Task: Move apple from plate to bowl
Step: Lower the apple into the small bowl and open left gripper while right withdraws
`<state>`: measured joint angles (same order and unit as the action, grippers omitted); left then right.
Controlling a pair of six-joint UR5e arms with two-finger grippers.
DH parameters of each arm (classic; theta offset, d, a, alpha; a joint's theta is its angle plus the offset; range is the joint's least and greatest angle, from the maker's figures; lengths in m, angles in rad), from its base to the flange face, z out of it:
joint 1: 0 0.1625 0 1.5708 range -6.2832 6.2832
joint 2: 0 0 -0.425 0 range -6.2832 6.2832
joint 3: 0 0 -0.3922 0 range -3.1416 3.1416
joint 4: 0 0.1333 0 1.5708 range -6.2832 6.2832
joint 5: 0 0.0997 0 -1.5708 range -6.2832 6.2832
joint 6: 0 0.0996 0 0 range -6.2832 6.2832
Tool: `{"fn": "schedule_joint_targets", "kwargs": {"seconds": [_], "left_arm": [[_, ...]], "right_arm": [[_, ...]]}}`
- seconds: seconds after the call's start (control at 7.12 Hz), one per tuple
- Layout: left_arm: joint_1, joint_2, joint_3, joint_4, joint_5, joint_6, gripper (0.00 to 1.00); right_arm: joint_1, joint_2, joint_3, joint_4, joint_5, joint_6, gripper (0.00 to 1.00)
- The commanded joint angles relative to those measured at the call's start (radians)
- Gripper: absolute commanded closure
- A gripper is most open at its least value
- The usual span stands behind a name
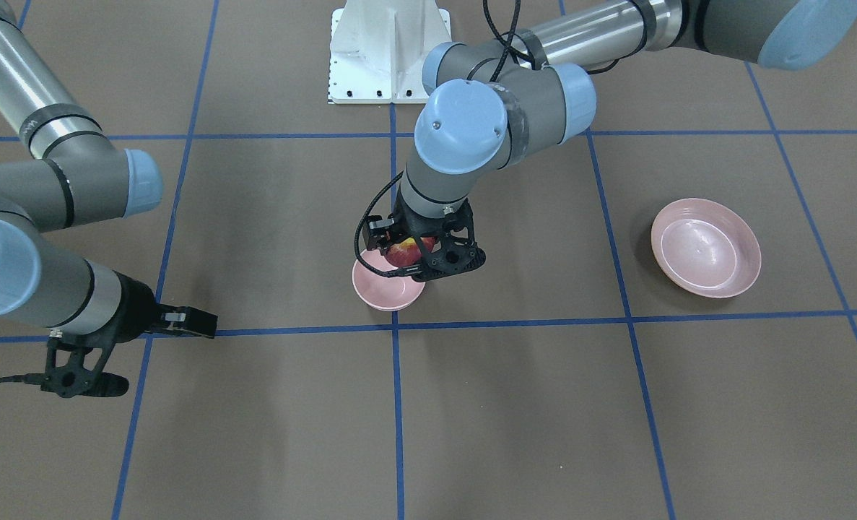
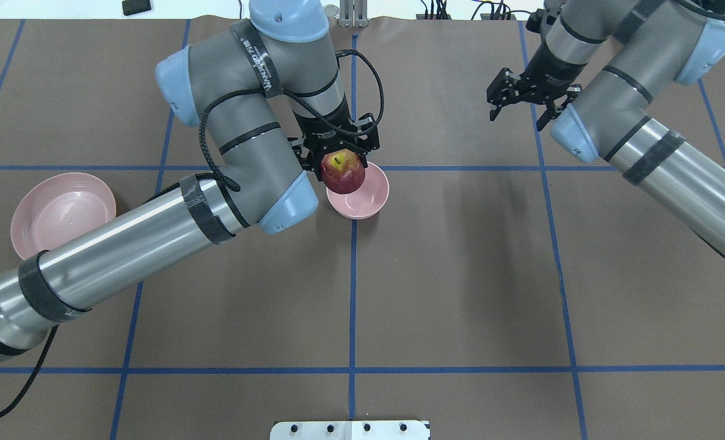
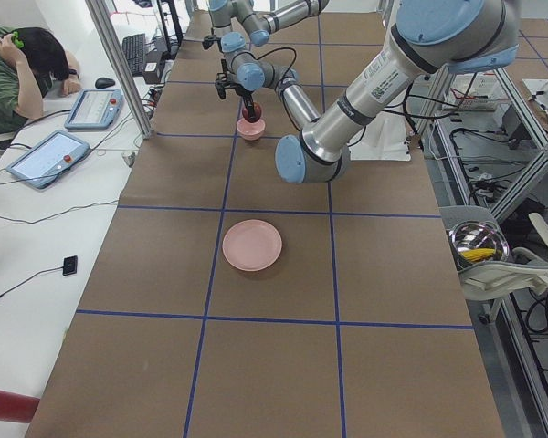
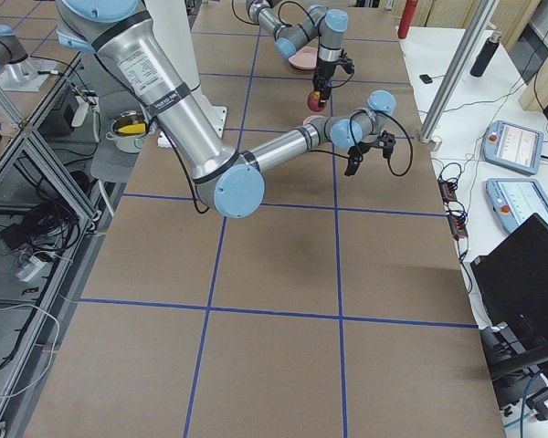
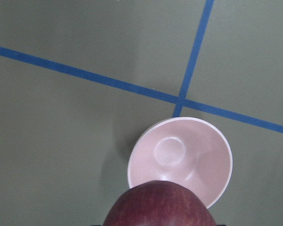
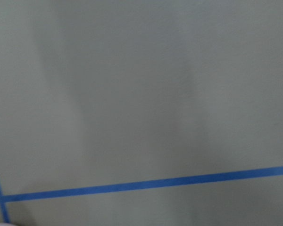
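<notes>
Apple (image 2: 342,173) is off the plate and up in the air, clamped between the two fingers of the left gripper (image 2: 341,164) near the middle of the overhead view.

At the far left of that view the plate (image 2: 63,211) lies flat on the brown surface (image 2: 460,275), partly hidden behind the left arm.

At the centre, the bowl (image 2: 365,195) stands upright beside a crossing of blue tape lines (image 2: 353,293). The apple hangs above its upper-left rim with its yellow-green stem hollow facing up. The side view shows it clear of the bowl.

At the upper right, the right gripper (image 2: 518,113) hangs over bare surface with its fingers apart, holding nothing, well apart from the bowl.
</notes>
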<state>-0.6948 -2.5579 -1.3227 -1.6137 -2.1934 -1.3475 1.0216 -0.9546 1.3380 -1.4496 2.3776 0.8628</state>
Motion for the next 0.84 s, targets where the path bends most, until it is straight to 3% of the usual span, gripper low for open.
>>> {"fn": "schedule_joint_targets", "kwargs": {"seconds": [0.0,0.42,0.56,0.7], "left_arm": [[0.030,-0.022,0.078,-0.057,0.043,-0.001,1.00],[0.038,-0.051,0.207,-0.172,0.072,-0.002,1.00],[0.040,-0.051,0.207,-0.172,0.072,-0.002,0.88],[0.043,-0.048,0.201,-0.172,0.081,0.001,0.02]], "right_arm": [[0.041,-0.045,0.004,-0.002,-0.021,-0.100,0.00],[0.061,-0.076,0.012,-0.002,-0.023,-0.154,0.00],[0.066,-0.078,0.012,-0.002,-0.023,-0.172,0.00],[0.069,-0.078,0.012,-0.002,-0.023,-0.183,0.00]]}}
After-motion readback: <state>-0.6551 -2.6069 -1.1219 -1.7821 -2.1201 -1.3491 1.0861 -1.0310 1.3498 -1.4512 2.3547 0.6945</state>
